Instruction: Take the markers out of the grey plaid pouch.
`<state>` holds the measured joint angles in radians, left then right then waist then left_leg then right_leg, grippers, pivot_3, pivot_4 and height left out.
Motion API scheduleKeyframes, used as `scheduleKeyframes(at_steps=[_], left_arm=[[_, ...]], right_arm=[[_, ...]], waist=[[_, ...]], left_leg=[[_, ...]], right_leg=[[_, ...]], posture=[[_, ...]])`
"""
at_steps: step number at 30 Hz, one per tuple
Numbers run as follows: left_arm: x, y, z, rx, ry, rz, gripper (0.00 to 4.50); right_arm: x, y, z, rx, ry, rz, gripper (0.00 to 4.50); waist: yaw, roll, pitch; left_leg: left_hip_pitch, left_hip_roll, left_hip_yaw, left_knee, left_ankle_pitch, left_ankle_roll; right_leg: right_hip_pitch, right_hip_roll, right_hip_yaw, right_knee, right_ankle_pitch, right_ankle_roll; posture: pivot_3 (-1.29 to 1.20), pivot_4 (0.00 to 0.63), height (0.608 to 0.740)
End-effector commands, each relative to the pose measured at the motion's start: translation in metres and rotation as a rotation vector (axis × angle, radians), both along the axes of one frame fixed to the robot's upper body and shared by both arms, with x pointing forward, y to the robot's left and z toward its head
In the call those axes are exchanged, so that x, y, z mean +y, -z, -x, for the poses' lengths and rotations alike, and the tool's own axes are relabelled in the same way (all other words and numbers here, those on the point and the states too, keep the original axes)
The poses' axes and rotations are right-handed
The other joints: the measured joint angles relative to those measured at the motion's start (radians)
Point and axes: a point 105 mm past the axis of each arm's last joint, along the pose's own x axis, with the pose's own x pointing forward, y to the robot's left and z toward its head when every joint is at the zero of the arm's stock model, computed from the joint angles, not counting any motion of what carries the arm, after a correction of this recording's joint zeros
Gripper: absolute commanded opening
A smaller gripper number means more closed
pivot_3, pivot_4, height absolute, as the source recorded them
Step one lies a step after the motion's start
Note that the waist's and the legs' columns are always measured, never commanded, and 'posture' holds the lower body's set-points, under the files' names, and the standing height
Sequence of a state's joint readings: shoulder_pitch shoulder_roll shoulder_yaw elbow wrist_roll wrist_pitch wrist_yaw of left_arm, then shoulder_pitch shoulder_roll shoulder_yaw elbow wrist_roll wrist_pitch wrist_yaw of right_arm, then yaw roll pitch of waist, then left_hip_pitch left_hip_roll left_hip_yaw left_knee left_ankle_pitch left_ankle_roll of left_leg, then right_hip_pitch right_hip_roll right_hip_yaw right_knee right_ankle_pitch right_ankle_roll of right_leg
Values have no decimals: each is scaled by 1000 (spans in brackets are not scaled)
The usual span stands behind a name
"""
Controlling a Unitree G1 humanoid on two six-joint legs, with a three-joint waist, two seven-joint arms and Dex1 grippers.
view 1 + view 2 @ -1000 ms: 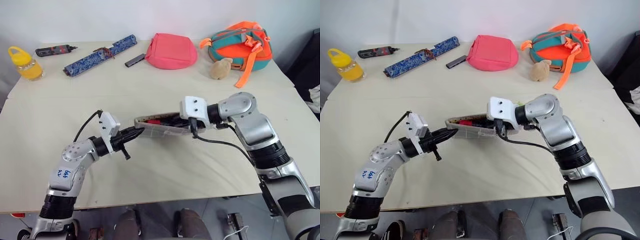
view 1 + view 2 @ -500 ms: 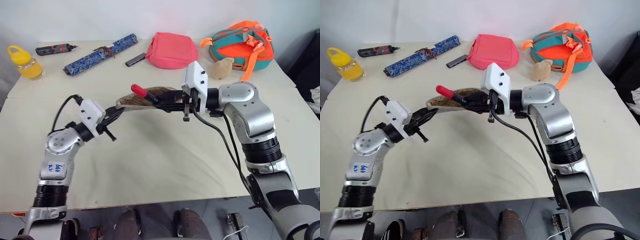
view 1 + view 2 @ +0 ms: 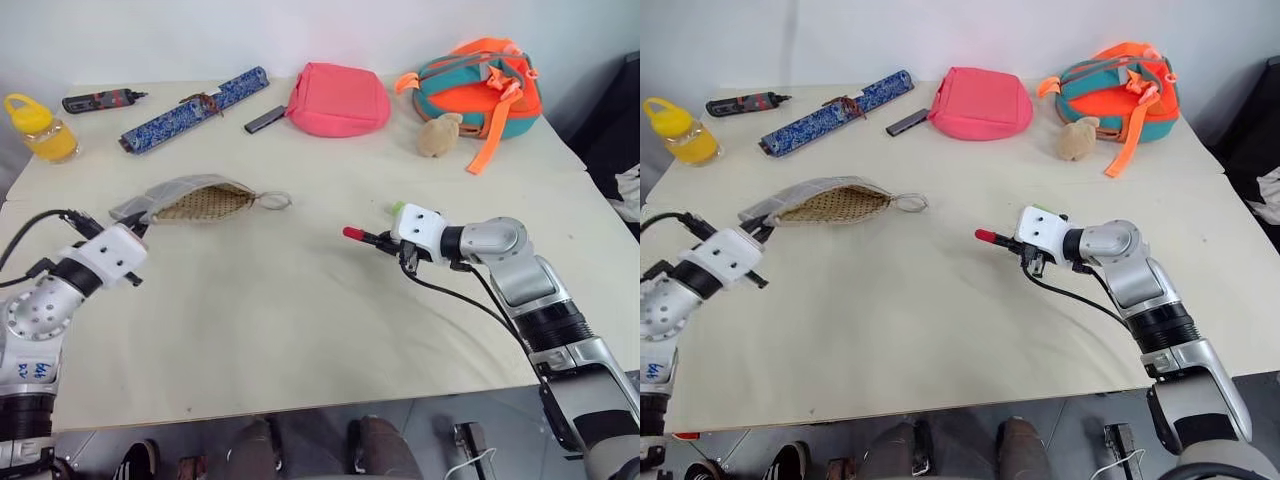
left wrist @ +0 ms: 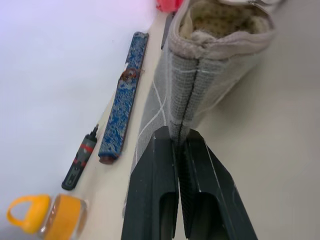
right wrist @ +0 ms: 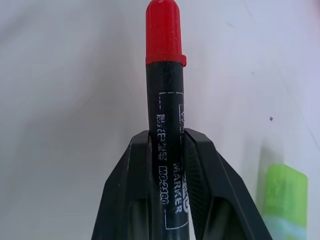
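Just right of the surface's middle, right tool [image 3: 1012, 243] is clamping the red-capped marker [image 5: 166, 125]; lower it flat before releasing. Left tool [image 4: 181, 145] is pinching the grey plaid pouch [image 3: 195, 198].

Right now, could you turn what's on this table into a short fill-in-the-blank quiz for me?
1. The right end effector grips a black marker with a ___ cap.
2. The left end effector pinches the grey ___.
3. The pink bag lies between the orange backpack and the long ___ roll.

Missing words: red; pouch; blue
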<state>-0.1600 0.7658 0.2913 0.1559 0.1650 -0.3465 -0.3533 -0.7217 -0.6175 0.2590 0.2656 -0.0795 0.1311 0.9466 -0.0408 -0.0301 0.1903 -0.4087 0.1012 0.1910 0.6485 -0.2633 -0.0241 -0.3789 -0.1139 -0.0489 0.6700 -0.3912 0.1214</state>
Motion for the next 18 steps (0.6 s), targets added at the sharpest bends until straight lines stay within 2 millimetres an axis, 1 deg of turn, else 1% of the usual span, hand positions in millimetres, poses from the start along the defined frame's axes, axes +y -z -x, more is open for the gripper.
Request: scheduleKeyframes(at_steps=[1, 2, 3, 4, 6, 7, 8, 9, 10, 12, 13, 15, 17, 18], left_arm=[[-19, 9, 5, 4, 33, 135, 0], [-21, 11, 5, 8, 36, 159, 0], [-22, 11, 5, 10, 38, 167, 528], [-24, 10, 5, 10, 45, 178, 719], [-24, 6, 5, 9, 49, 211, 1295], [-26, 5, 6, 14, 66, 210, 1644], [-29, 4, 8, 30, 93, 227, 1941], [-32, 4, 10, 42, 113, 240, 2264], [-36, 2, 13, 59, 148, 294, 2581], [-48, -2, 26, 107, 257, 450, 3205], [-51, -5, 32, 119, 298, 507, 3545], [-52, -11, 47, 137, 358, 557, 4187], [-50, -12, 59, 162, 383, 583, 4187], [-48, -13, 63, 168, 383, 605, 4187]], right_arm=[[0, 1, 4, 16, 6, -45, 517], [2, 1, 5, 28, 4, -64, 517], [3, 0, 4, 32, 6, -80, 1229], [3, -2, 4, 30, 10, -86, 1481], [3, -3, 4, 30, 9, -85, 2150], [3, -6, 3, 27, 10, -92, 2566], [5, -11, 4, 29, 1, -111, 2847], [6, -14, 5, 30, -5, -126, 3221], [10, -21, 7, 38, -16, -171, 3558], [19, -31, 17, 54, -83, -232, 4240], [22, -35, 21, 61, -106, -255, 4500], [29, -50, 28, 41, -149, -334, 4500], [32, -59, 36, 54, -179, -415, 4500], [32, -58, 42, 67, -199, -426, 4500]], waist=[[0, 0, 0], [1, -1, 0], [2, -1, -1], [3, -2, 0], [4, -2, 0], [4, -2, 0], [4, -2, 0], [3, -2, 0], [1, -2, 0], [-4, -2, 0], [-6, -2, 0], [-12, -2, 0], [-16, -2, 0], [-15, -2, 0]], left_leg=[[1, 0, 1, 0, 0, 0], [1, 0, 1, 0, 0, 0], [1, 0, 1, 1, 0, 0], [1, 1, 0, 1, 0, 0], [1, 1, 0, 1, 0, -1], [1, 1, 0, 1, 0, -1], [1, 1, 1, 1, 0, -1], [1, 1, 1, 1, 0, -1], [1, 1, 1, 0, 0, -1], [1, 1, 1, 0, 0, -1], [1, 1, 0, -1, 0, -1], [1, 1, -4, -1, 0, -1], [1, 2, -7, -1, 0, -2], [1, 2, -7, -1, 0, -2]], right_leg=[[0, 0, 0, 1, 0, 0], [1, 0, 0, 0, 0, 0], [1, 0, 0, 1, 0, 0], [1, 0, 0, 2, 0, 0], [0, 1, 0, 2, 0, -1], [0, 0, 0, 3, 0, -1], [0, 0, 1, 3, 0, -1], [0, 0, 1, 3, 0, -1], [0, 0, 1, 2, 0, -1], [-1, 0, 1, 2, 0, -1], [-1, 0, 1, 3, 0, -1], [-1, 0, 1, 3, 0, -1], [-1, 1, 1, 3, 0, -1], [-1, 1, 1, 3, 0, -1]], posture=[[0, 150, 740], [0, 150, 740], [0, 150, 740], [0, 150, 740], [0, 150, 740], [0, 150, 740], [0, 150, 740], [0, 150, 740], [0, 150, 740], [0, 150, 740], [0, 150, 740], [0, 150, 740], [0, 150, 740], [0, 150, 740]])
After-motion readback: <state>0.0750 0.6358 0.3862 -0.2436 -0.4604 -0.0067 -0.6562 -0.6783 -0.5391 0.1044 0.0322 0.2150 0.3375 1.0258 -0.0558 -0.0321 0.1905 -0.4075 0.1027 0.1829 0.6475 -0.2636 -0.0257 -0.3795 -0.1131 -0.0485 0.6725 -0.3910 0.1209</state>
